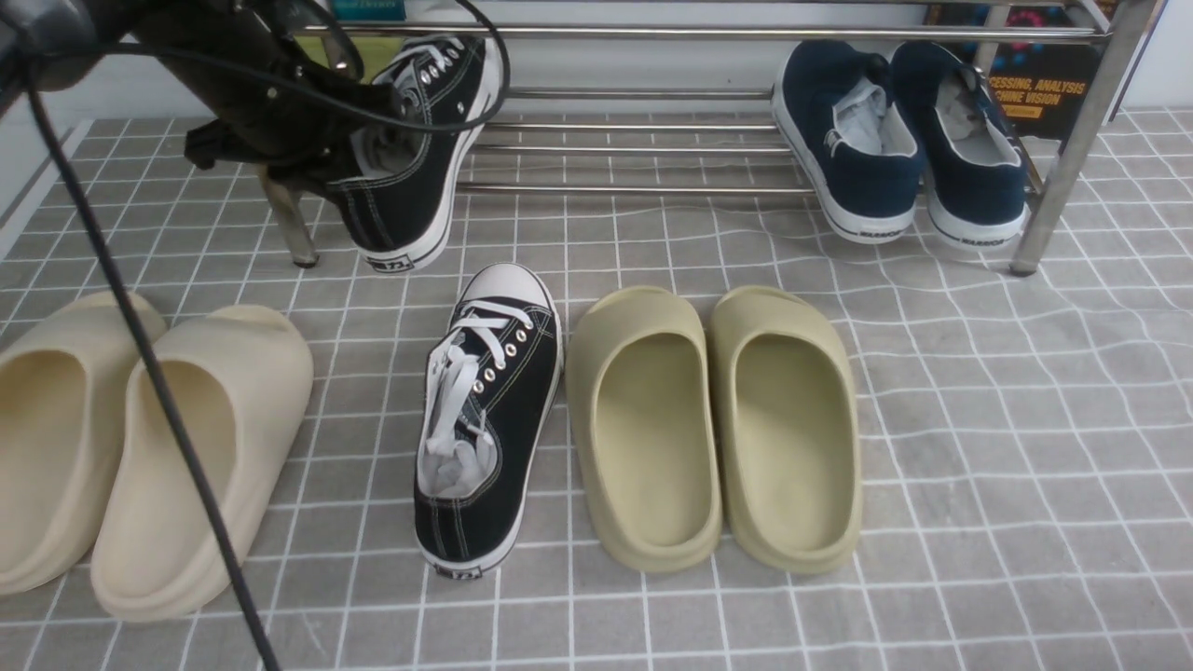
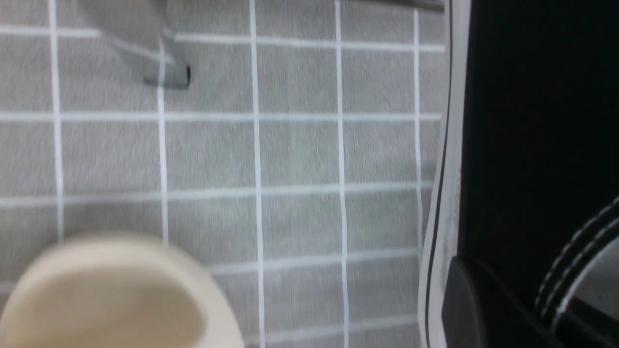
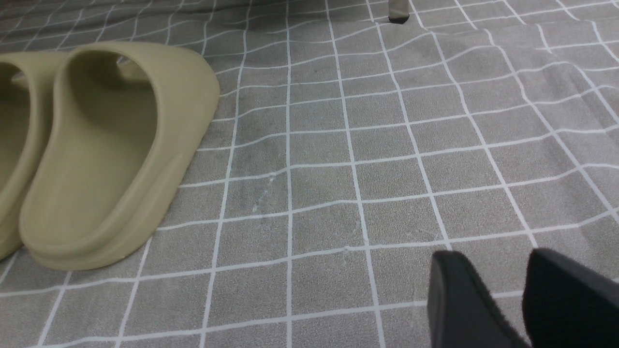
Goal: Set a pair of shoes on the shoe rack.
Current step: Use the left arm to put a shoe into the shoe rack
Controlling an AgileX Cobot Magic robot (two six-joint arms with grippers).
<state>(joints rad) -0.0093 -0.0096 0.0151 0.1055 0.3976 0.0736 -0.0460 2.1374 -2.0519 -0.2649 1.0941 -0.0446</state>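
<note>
Blk sneaker [image 1: 419, 149] btwn L gripper's [image 1: 331, 177] fingers; heel twd cam.

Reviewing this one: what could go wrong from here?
The lifted black sneaker leans up with its heel jutting out below the shoe rack's front bar, so it may slip off if released now. The left gripper works close to the rack's leg and could knock it. The dark cable crosses that sneaker and might snag.
</note>
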